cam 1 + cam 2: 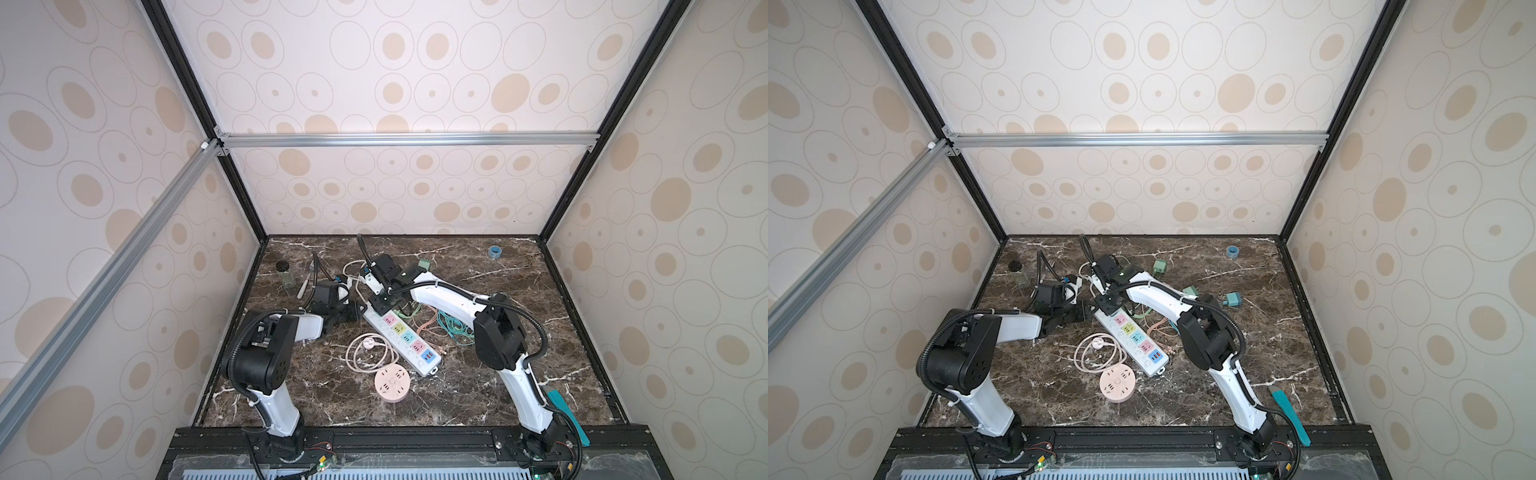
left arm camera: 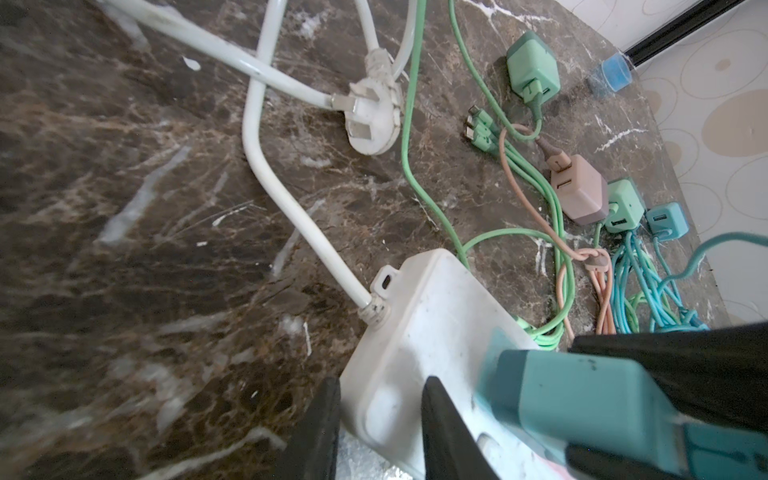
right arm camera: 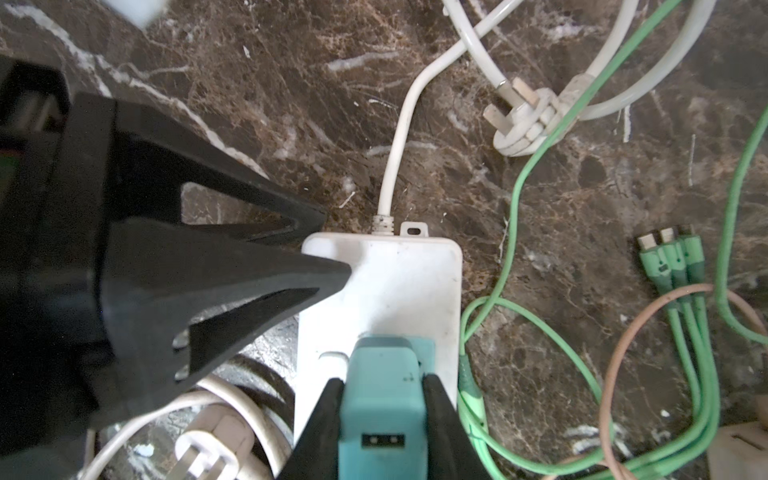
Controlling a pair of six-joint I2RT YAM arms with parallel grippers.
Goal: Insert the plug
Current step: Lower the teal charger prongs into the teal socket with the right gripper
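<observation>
A teal charger plug (image 3: 382,415) is pinched between the black fingers of my right gripper (image 3: 383,380), which is shut on it. The plug stands on the teal end socket of the white power strip (image 3: 399,282), near the strip's cord end; how deep its pins sit is hidden. My left gripper (image 2: 382,382) is shut on that same end of the power strip (image 2: 428,303), one finger on top and one beside it. In the left wrist view the plug (image 2: 582,399) shows close beside it. In both top views the grippers (image 1: 380,305) (image 1: 1086,311) meet over the strip (image 1: 424,365).
The strip's own white three-pin plug (image 3: 523,120) and cord lie just beyond it. Green, pink and teal chargers (image 2: 577,191) with tangled cables (image 3: 515,316) lie to the strip's right. A pink round socket (image 1: 392,382), a blue tape roll (image 1: 494,251) and a bottle (image 1: 286,276) are also on the table.
</observation>
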